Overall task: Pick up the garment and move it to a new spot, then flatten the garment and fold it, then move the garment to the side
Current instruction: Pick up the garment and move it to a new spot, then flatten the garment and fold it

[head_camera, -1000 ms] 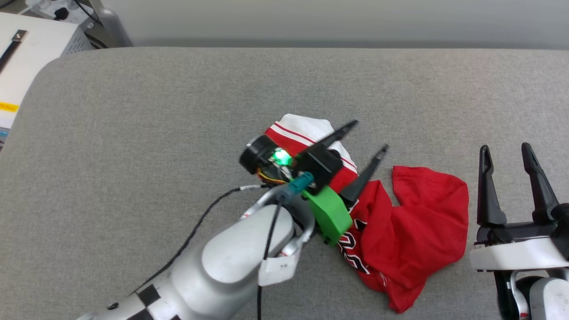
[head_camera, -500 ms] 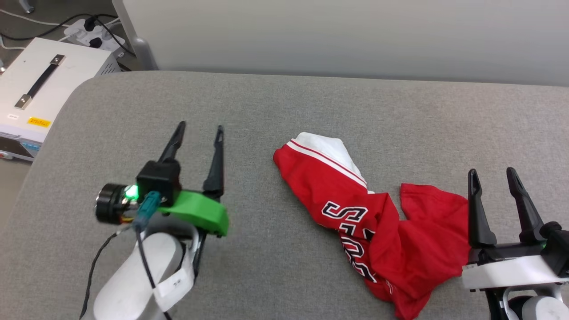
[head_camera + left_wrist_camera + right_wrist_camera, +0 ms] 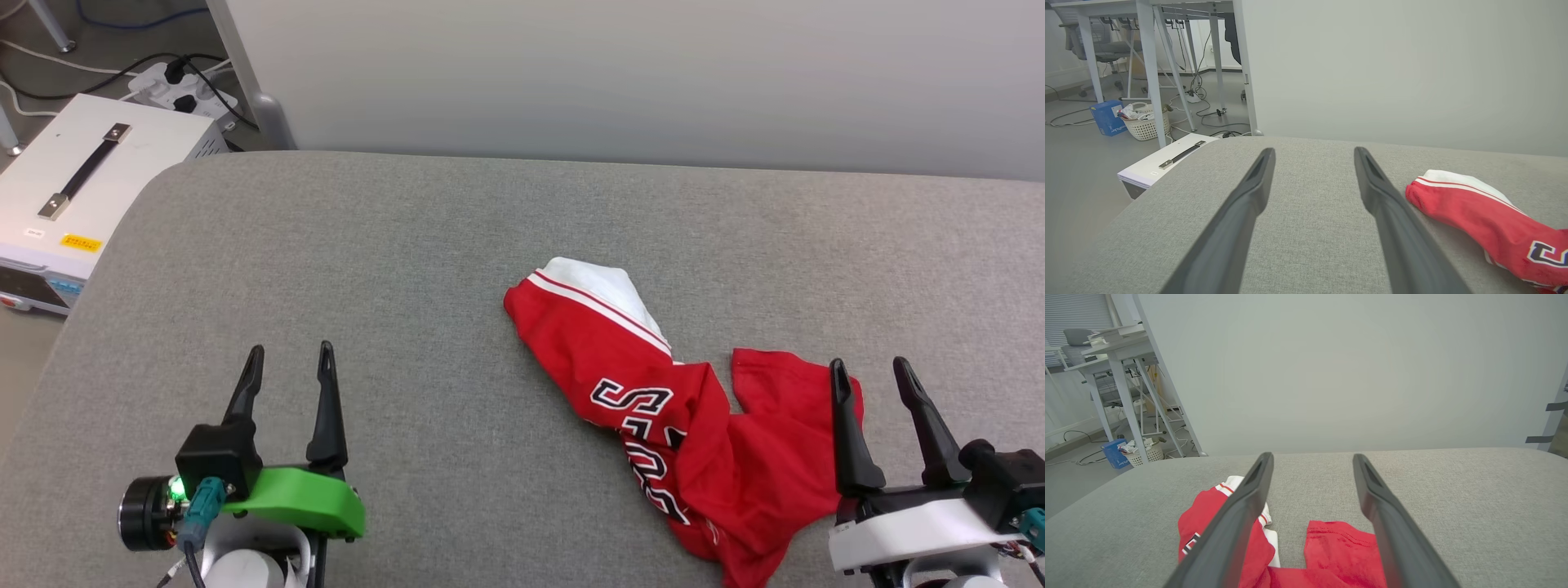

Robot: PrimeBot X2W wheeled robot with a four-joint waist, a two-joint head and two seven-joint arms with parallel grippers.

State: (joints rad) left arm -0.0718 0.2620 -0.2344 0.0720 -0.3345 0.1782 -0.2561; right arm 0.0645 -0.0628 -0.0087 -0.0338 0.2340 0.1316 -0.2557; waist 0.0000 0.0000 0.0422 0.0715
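Head view, camera: it has tipped up since a second ago, so more of the wall (image 3: 653,73), a white box (image 3: 82,188) with a dark handle and a power strip (image 3: 184,86) on the floor now show at the top left.
Left end effector (image 3: 291,349): a second ago it hung over the garment's white-sleeved end with its fingers slanting to the upper right. Half a second ago it was already off to the left. Now it sits at the lower left, fingers pointing up the view, jaws wide and holding nothing, well apart from the garment.
Right end effector (image 3: 868,364): at the lower right as before, jaws wide and empty. Its left finger now crosses in front of the garment's red edge; whether it touches the cloth cannot be told.
Garment (image 3: 653,384): crumpled on the grey tabletop (image 3: 408,269), right of the middle, in the same heap as earlier. The white sleeve with striped trim is at the far left end, and the black, white-outlined lettering, no longer covered by the arm, faces up.
Left wrist view: the left end effector (image 3: 1314,150) spreads over bare tabletop (image 3: 1310,212), with the garment (image 3: 1474,212) off to the right, the white box (image 3: 1167,157) beyond the edge and a basket (image 3: 1145,122) on the floor.
Right wrist view: the right end effector (image 3: 1312,456) stands open, and the garment (image 3: 1339,547) lies low between and behind its fingers.
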